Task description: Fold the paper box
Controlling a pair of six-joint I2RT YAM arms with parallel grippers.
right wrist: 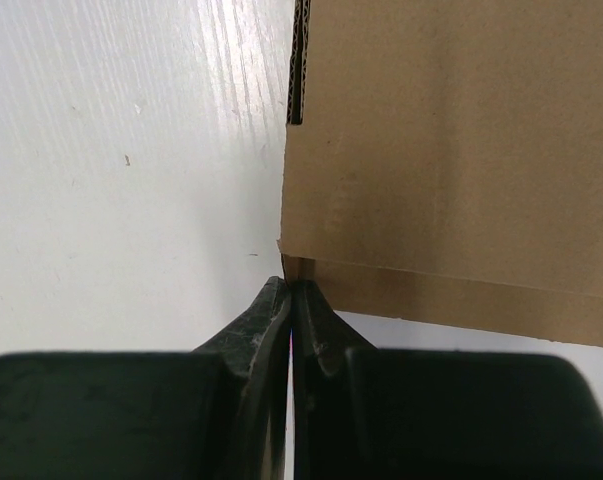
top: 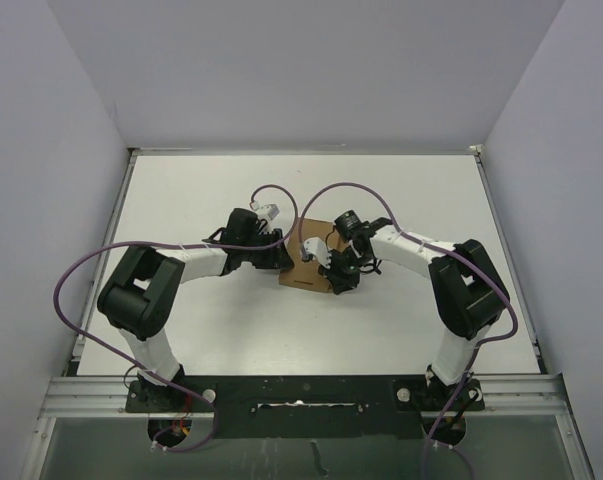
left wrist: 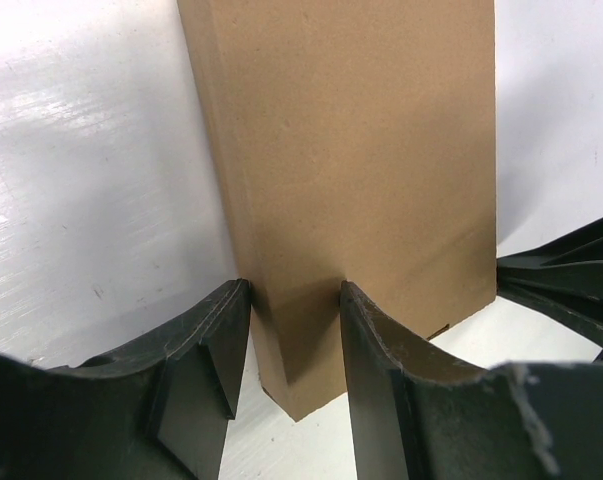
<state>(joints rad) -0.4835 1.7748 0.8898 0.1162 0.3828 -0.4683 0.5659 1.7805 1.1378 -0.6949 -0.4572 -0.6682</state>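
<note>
The paper box (top: 306, 262), plain brown cardboard, lies at the middle of the white table between my two grippers. In the left wrist view the box (left wrist: 361, 150) rises in front of the camera. My left gripper (left wrist: 293, 300) is shut on its near corner, one finger on the narrow side and one on the broad face. In the right wrist view the box (right wrist: 451, 150) fills the upper right, with a fold line along its lower edge. My right gripper (right wrist: 291, 288) is shut, its tips touching the box's lower left corner with nothing visibly between them.
White walls enclose the table (top: 181, 200) on three sides. Purple cables (top: 76, 285) loop over both arms. Part of the right arm's black gripper (left wrist: 566, 275) shows at the right of the left wrist view, close to the box.
</note>
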